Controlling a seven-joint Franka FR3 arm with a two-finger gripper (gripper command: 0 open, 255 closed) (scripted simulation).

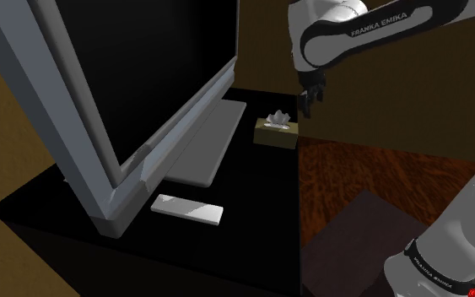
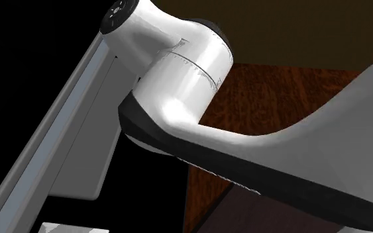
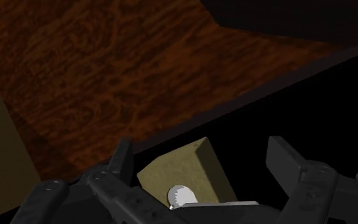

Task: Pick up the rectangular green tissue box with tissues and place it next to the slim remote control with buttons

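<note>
Gripper (image 1: 311, 101) hangs over the far corner of the black table (image 1: 261, 211). Its jaws stand apart and hold nothing.

Tissue box (image 1: 276, 133): olive-green, with a white tissue poking up. It sits on that corner, below the gripper and a little toward the shoulder view's left. The two are near but not touching.

Wrist view: the box lies between the two fingers (image 3: 119, 167), and neither is on it. My guess is that a short drop comes next.

The box's long axis runs roughly square to the table edge nearest the floor. I cannot tell whether the fingers straddle its narrow width.

Remote (image 1: 187, 209): slim, pale grey, lying flat. It is well apart from the box, toward the front of the table, just beside the lower corner of the big television (image 1: 143, 67). I can't make out any buttons.

The carry would likely run past the television's grey foot (image 1: 206, 143).

Room: reddish wood floor (image 1: 370, 169) beside the table, dull brown walls.
</note>
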